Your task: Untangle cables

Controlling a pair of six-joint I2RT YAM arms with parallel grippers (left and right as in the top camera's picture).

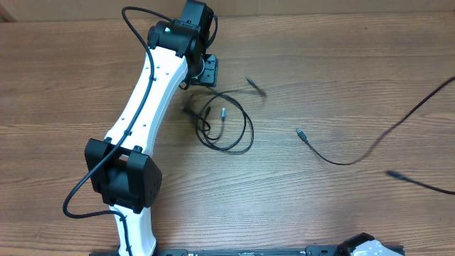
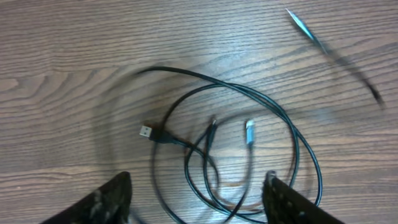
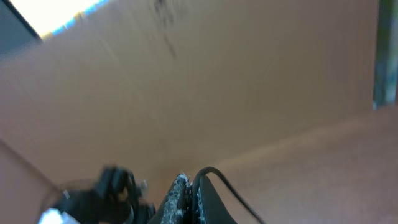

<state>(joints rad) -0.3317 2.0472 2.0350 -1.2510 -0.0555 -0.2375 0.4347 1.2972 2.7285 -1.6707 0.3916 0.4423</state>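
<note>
Separation is half done: my left fingers [image 2: 112,199] hang spread and empty over the looped cables [image 2: 250,132] mid-tabletop [image 1: 341,57], another cable [image 1: 341,163] lies well apart rightward, my right fingers [image 3: 181,198] are clenched, so next I should pinch one strand.

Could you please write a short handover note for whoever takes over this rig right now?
Left gripper: open, above the looped cables, holding nothing.
Right gripper: shut; a black cord arches beside its fingertips, and I cannot tell whether it is gripped.
Cables: the looped cables overlap on the table, with plug tips inside the loop. A blurred loose end lies beside them. A long cable is to the right.
Done: the right-hand cable is apart.
Left: separate the looped cables.
</note>
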